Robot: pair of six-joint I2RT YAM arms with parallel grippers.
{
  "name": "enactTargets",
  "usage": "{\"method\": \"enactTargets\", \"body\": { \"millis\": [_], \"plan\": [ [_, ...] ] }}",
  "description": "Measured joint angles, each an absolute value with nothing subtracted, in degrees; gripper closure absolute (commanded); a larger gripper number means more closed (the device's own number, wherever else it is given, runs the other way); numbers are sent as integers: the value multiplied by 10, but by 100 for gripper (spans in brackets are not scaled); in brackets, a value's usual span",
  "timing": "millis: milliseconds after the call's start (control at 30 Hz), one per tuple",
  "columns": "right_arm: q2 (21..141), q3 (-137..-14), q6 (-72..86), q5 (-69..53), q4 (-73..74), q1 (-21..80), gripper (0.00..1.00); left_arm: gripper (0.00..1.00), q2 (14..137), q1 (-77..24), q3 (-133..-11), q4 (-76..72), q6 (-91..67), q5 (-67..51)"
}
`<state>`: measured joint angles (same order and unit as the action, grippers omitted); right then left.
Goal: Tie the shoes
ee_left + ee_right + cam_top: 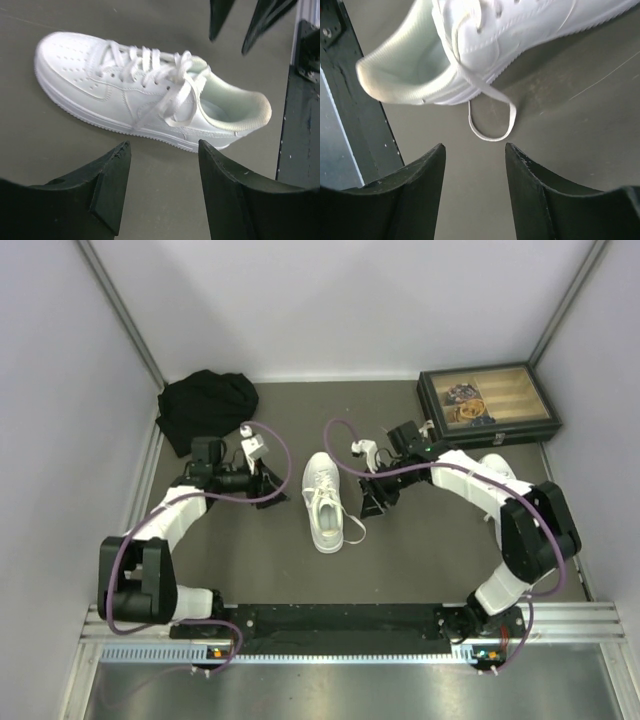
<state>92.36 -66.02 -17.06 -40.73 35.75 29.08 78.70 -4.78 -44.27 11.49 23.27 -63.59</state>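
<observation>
I see the white shoe (325, 502) lying on the table (420, 560) midway between the two arms, toe pointing away from their bases, left jaws and right jaws both parted and empty, its loose lace loop (489, 139) nearest the right jaws.
</observation>
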Motion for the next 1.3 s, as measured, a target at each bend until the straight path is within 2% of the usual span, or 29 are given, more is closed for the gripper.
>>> {"method": "enactTargets", "body": {
  "millis": [267,433,567,667,700,733,833,1233,1300],
  "plan": [
    [960,-623,-184,-421,278,296,49,37,727,-18,-429,4,81,-619],
    [989,-624,-209,-439,231,309,49,37,713,-12,-421,-15,35,-609],
    [1012,-627,-236,-447,222,322,54,37,710,-9,-421,-17,20,-605],
    [1017,-627,-255,-448,221,332,68,37,709,-8,-421,-17,14,-603],
    [1018,-627,-258,-449,221,333,77,37,708,-8,-421,-17,13,-601],
    [1018,-627,-260,-450,220,336,80,37,707,-7,-421,-17,13,-600],
    [1017,-627,-266,-451,219,336,99,37,701,-7,-421,-17,14,-597],
    [926,-622,-243,-451,225,332,100,37,686,-7,-416,18,57,-597],
    [918,-622,-238,-452,226,330,100,33,684,-7,-416,25,64,-598]
  ]
}}
